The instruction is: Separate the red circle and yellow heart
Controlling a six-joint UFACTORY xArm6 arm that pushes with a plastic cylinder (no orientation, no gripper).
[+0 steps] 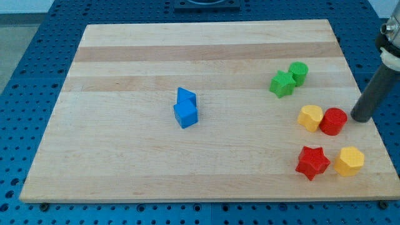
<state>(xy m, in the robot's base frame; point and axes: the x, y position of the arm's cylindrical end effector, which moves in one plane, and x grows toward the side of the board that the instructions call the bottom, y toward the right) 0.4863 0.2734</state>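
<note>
The red circle (333, 121) lies at the view's right, touching the yellow heart (310, 117) on its left side. My tip (360, 118) is just to the right of the red circle, a small gap away, on the side opposite the yellow heart. The dark rod rises from it toward the view's upper right corner.
A red star (312, 162) and a yellow hexagon (349, 161) lie below the pair. A green star (282, 83) and a green cylinder (299, 73) lie above it. Two blue blocks (185, 108) touch near the board's middle. The wooden board's right edge (370, 119) is close to my tip.
</note>
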